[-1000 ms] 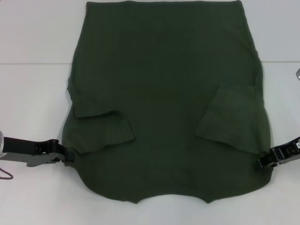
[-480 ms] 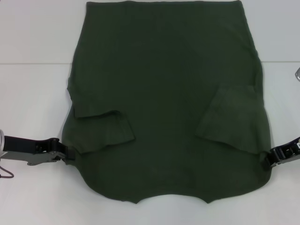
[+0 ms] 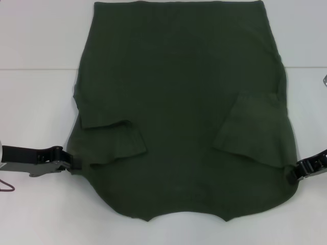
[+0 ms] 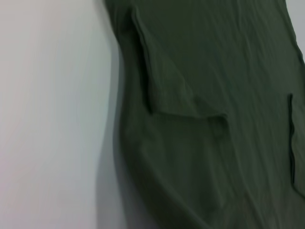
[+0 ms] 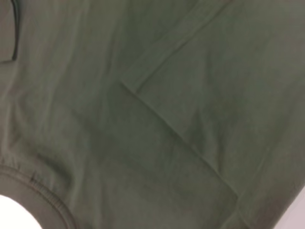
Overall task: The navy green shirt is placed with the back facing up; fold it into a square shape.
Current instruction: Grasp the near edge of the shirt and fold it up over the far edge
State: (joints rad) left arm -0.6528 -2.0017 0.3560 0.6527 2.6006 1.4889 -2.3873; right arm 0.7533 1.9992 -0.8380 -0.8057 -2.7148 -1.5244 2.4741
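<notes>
Olive shirt (image 3: 181, 107) lies flat, back up, on the white worktop (image 3: 36, 107), sleeves folded inward, spanning between both pincers. Left pincer (image 3: 67, 162) and right pincer (image 3: 292, 174) touch its shoulder edges; their grip can't be told. Judged step: seizing shoulders for a lengthwise fold, needing firm pinches. No containers visible.

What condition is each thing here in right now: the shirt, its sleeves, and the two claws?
Shirt: lying flat on the table, back up.
Left sleeve: folded inward onto the body.
Right sleeve: folded inward too.
Left gripper: at the shirt's left edge.
Right gripper: at the shirt's right edge.
</notes>
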